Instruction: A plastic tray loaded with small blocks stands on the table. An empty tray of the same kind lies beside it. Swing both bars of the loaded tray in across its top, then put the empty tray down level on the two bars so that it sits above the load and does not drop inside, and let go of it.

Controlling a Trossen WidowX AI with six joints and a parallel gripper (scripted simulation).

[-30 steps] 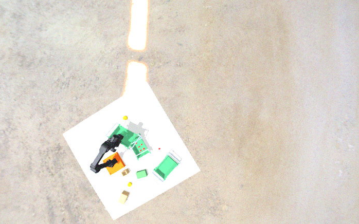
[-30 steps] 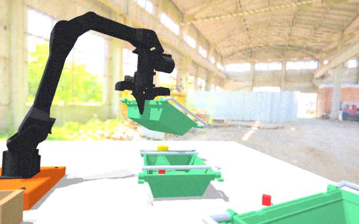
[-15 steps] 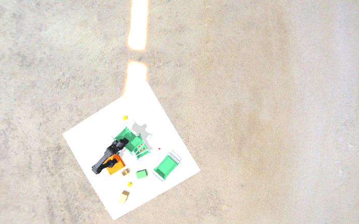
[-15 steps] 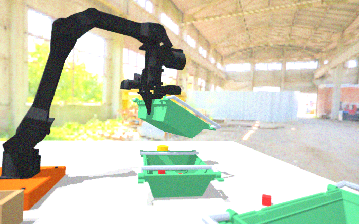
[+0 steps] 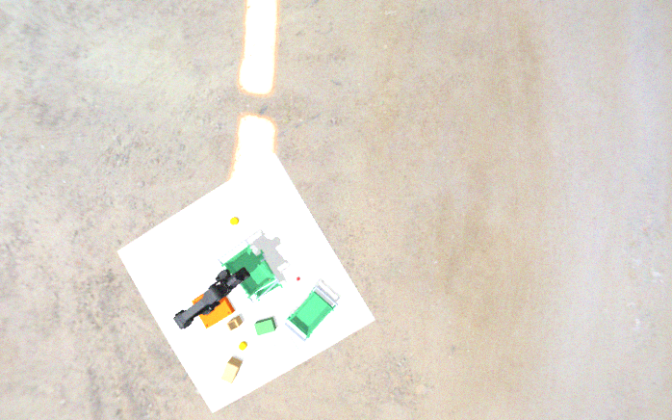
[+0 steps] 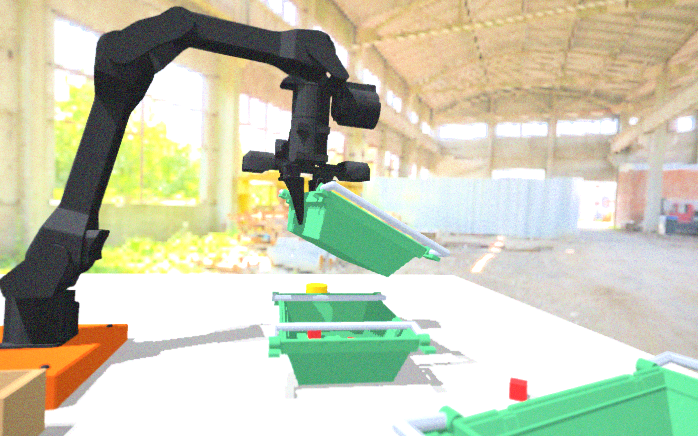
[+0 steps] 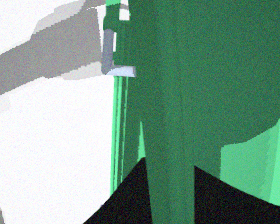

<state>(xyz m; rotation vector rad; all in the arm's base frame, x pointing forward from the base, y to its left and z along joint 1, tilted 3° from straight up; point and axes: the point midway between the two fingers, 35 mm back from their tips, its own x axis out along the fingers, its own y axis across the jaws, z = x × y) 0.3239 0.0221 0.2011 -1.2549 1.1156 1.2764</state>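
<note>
My gripper point(image 5: 244, 274) point(image 6: 304, 213) point(image 7: 158, 165) is shut on the side wall of the empty green tray point(image 6: 351, 227) point(image 7: 171, 100) and holds it well above the table. That tray is tilted, its right side lower in the exterior view. The loaded green tray point(image 6: 349, 360) stands on the table below; the held tray hides most of it from the top view. Its near wire bar point(image 6: 346, 326) and far wire bar point(image 6: 330, 297) lie across its top near the ends. A red block point(image 6: 314, 334) shows inside.
Another green tray point(image 5: 311, 312) point(image 6: 557, 408) stands at the right, bars out. A loose red block point(image 5: 297, 278) point(image 6: 517, 388) lies between. A green block point(image 5: 265, 327), a tan open box point(image 5: 234, 323) point(image 6: 16, 400), a tan block point(image 5: 231, 369) and two yellow cylinders point(image 5: 234, 221) point(image 5: 243, 345) stand around.
</note>
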